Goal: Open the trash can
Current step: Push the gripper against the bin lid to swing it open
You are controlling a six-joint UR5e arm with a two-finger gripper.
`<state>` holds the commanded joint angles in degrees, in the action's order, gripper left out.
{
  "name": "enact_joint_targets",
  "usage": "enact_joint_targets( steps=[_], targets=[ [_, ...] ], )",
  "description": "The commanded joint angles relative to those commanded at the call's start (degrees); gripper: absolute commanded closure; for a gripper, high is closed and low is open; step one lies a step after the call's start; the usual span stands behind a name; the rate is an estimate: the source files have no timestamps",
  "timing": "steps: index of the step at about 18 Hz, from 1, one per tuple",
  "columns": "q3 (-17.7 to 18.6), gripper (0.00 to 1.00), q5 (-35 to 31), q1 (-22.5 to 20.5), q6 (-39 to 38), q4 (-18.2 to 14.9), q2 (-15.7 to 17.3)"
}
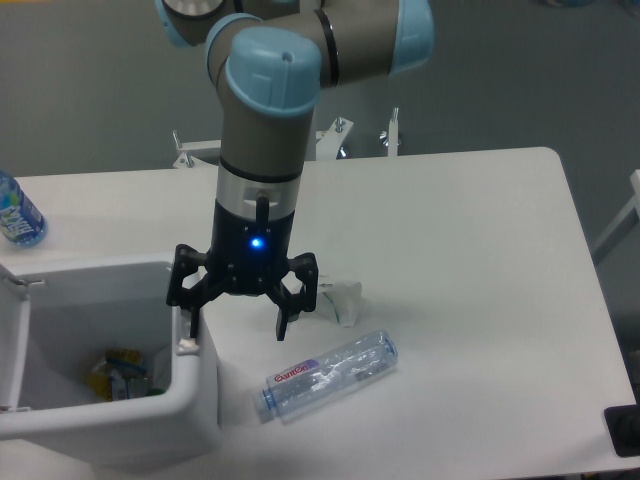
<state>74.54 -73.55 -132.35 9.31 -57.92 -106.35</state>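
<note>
The trash can (195,400) is a large white boxy bin at the lower left, partly cut off by the frame. Its top is uncovered and I see yellow and dark rubbish (120,372) inside. A white panel at the far left, which looks like the lid (12,345), stands upright by a hinge. A small white latch piece (185,347) sits on the right rim. My gripper (236,328) points down at a slant, open and empty. Its left finger (190,318) is just above the right rim by the latch; its right finger (282,322) hangs over the table beside the can.
A clear plastic bottle (325,375) lies on the table right of the can. A small crumpled white piece (345,300) lies behind it. A blue bottle (18,212) stands at the far left. Metal clamps (340,132) line the table's back edge. A dark object (622,430) sits at the lower right.
</note>
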Motion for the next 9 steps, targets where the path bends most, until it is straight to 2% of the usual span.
enact_joint_targets(
  steps=[2,5,7,9],
  targets=[
    [-0.7,0.00,-5.1,-2.5,4.0,-0.2,1.1],
    [0.3,0.00,-15.4,-4.4,12.9,-1.5,2.6],
    [1.0,0.00,-16.4,-6.3,18.7,-3.9,3.6],
    [1.2,0.00,-16.3,-9.2,24.7,-7.7,4.0]
  ],
)
